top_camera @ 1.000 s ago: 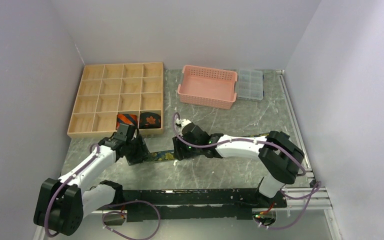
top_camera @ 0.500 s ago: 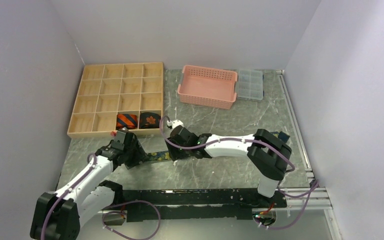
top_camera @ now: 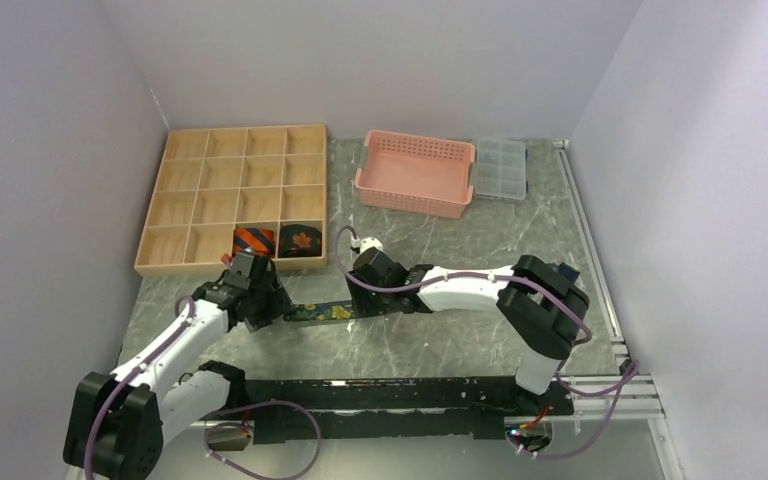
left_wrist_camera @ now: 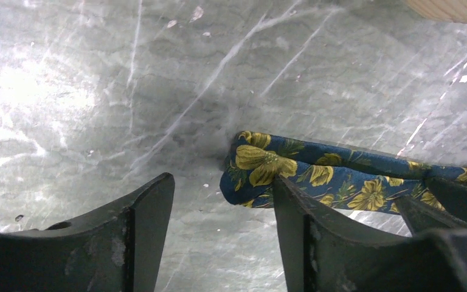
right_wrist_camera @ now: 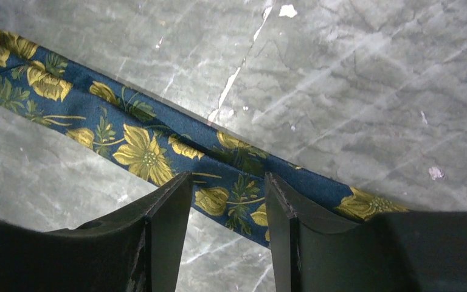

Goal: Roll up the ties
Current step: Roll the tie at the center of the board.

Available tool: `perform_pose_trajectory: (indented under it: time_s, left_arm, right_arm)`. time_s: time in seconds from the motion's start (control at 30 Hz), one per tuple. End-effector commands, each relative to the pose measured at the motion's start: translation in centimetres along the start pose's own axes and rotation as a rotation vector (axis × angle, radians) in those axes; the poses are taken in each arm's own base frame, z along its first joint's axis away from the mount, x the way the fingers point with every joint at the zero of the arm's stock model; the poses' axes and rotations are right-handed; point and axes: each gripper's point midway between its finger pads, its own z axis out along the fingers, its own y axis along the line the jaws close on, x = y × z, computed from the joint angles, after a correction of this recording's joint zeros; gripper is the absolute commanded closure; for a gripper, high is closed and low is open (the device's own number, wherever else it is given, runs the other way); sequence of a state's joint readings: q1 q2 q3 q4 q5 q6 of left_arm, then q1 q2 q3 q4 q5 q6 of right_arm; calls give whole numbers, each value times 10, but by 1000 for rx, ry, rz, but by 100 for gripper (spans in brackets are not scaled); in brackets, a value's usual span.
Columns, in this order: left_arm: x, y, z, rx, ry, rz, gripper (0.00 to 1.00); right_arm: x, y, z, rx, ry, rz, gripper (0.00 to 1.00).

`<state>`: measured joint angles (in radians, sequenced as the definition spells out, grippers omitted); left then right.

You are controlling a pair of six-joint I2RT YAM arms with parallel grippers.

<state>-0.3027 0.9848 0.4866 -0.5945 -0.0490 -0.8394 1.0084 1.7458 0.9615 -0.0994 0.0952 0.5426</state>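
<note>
The left gripper [left_wrist_camera: 222, 185] has widened. Its fingers stand well apart and empty, with the folded end of the floral tie [left_wrist_camera: 316, 176] just beside one of them. The right gripper [right_wrist_camera: 226, 182] has come down a little since a second ago. It is half-open and straddles the flat fabric (clamping nothing) — the roll looks barely begun.

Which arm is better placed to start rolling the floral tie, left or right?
Left, probably. The left end effector hangs open at the folded end of the floral tie, where a roll would begin. The right end effector is open over the tie's middle stretch.
</note>
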Motion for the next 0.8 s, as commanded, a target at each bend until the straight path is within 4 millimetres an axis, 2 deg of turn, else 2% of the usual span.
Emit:
perform_pose_trajectory:
  time_s: [0.0, 0.1, 0.3, 0.53, 0.77]
  left_arm:
    - [-11, -16, 2, 65, -26, 52, 38]
    - [-12, -17, 5, 66, -17, 63, 43]
    - [-14, -18, 7, 84, -37, 78, 46]
    - [-8, -21, 14, 98, -2, 99, 64]
    - [-4, -21, 18, 104, 17, 102, 64]
  right_arm:
    - [-14, 10, -15, -48, -61, 8, 48]
    - [-14, 12, -15, -62, -60, 8, 48]
    - [-16, 17, -13, -79, -57, 9, 48]
    - [-20, 20, -13, -85, -59, 11, 48]
    - [-21, 21, -14, -82, -58, 10, 48]
